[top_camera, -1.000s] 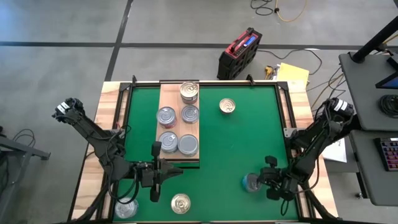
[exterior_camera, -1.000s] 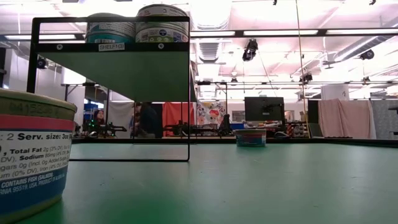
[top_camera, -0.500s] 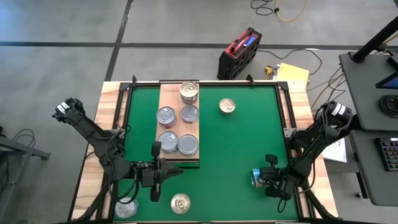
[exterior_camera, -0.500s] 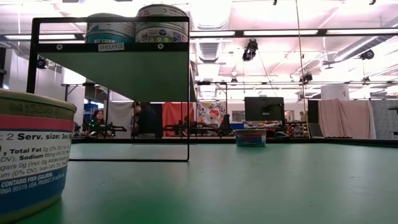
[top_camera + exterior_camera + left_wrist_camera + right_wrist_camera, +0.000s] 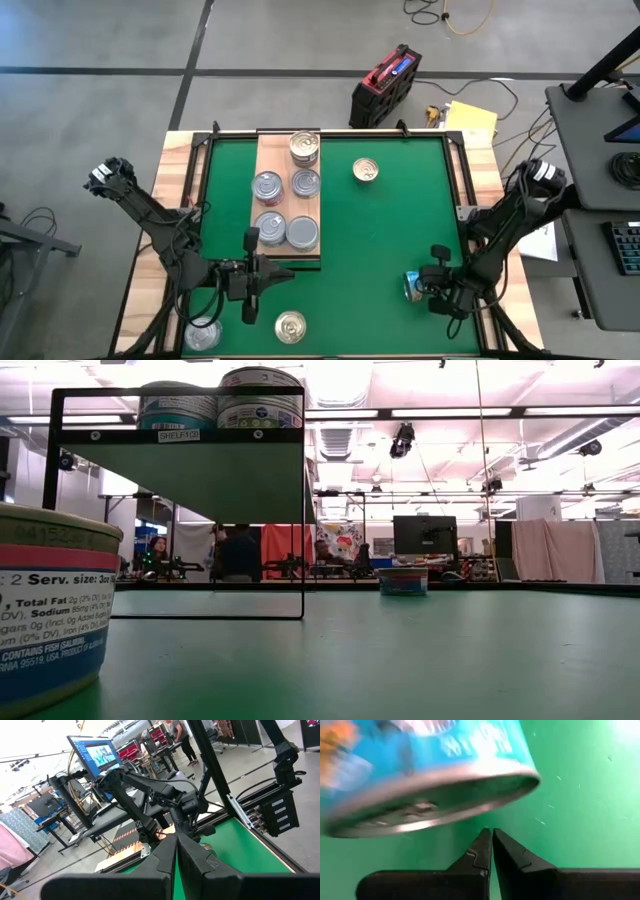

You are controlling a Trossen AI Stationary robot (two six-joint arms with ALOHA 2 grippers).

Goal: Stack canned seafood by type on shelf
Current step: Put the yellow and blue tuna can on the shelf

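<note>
Right end effector [image 5: 432, 291] closed beside tipped blue can [image 5: 412, 286], five cans on shelf [image 5: 264, 153]

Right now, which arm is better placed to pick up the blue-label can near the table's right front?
Right. The right gripper, shut, sits just beside the blue can, tipped on its side. The left gripper, also shut, waits across the table near the shelf.
</note>
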